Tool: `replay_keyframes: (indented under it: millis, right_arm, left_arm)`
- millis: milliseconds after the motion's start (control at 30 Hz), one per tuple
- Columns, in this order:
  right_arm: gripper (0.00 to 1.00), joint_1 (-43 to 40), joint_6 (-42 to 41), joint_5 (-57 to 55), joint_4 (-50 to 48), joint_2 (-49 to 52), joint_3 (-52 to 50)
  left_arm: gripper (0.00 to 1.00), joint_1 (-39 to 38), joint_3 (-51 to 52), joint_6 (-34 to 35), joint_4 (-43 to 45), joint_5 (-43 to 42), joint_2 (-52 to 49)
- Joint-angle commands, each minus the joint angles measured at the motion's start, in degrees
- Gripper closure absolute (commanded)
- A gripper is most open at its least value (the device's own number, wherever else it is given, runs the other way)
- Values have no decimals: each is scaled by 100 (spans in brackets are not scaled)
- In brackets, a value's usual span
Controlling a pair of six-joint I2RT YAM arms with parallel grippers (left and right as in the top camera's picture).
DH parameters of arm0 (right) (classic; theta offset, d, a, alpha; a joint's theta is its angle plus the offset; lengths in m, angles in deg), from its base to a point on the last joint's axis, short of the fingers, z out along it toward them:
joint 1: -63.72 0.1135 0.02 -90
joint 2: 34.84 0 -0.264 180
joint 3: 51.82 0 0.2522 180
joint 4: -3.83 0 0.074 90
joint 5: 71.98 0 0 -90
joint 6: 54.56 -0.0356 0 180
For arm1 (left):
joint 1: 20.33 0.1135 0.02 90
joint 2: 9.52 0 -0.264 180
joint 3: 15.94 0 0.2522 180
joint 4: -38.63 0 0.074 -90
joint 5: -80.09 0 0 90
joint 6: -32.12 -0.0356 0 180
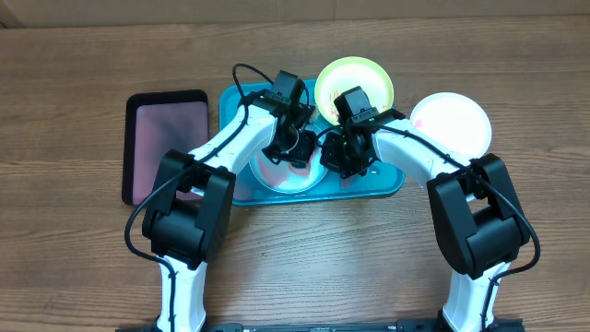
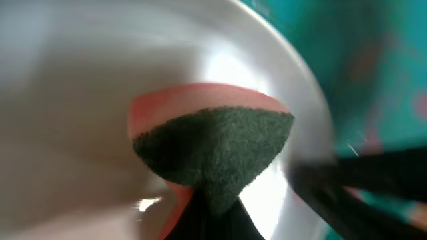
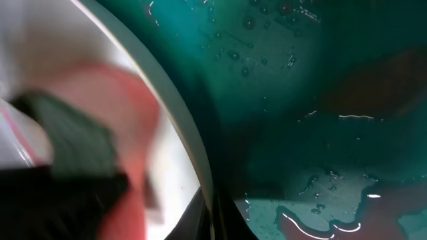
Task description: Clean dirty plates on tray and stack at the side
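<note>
The pale aqua plate (image 1: pixel 288 181) lies in the turquoise tray (image 1: pixel 387 182). My left gripper (image 1: pixel 293 146) is shut on a sponge (image 2: pixel 213 143), dark green scrub face over a pinkish-red body, and presses it on the plate's inside (image 2: pixel 80 100). My right gripper (image 1: pixel 344 157) is shut on the plate's right rim (image 3: pixel 170 117), pinched between the fingers (image 3: pixel 210 217). The yellow-green plate (image 1: pixel 355 85) sits in the tray's back right part, sticking out over its back edge. The white plate (image 1: pixel 450 124) lies on the table to the right. The sponge shows blurred in the right wrist view (image 3: pixel 73 137).
A black tray with a pinkish inside (image 1: pixel 166 143) lies left of the turquoise tray. The turquoise tray floor (image 3: pixel 300 100) is wet, with drops and a reddish puddle (image 3: pixel 373 213). Both arms meet over the tray's middle.
</note>
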Motion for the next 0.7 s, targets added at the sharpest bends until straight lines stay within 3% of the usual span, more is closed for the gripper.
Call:
replay_keyframes:
  millis: [0,67,133,267,433,567,667]
  right_arm:
    - [96,63,101,46,-13,17,35]
    - [96,63,101,46,0,17,35]
    - [96,63,103,46,17,17,35]
    - [96,63,164,46,48,17,35]
    - [96,63,186,46,70,17,35]
    - [96,63,186,46,68,17,35]
    - [96,63,186,46,66,17,35]
  left_arm:
    - [96,-15,46,-704,-13,-807,-131]
    - [96,-13,46,-688,81,-717,-131]
    - [96,4,46,-247,234,-190,-131]
    - [96,85,48,1322,407,1886,-131]
    - [96,219,48,2339,317,3751,-131]
    - [96,293,48,2990,-96,4752,-131]
    - [96,295,50,3189,-466,4986,-131]
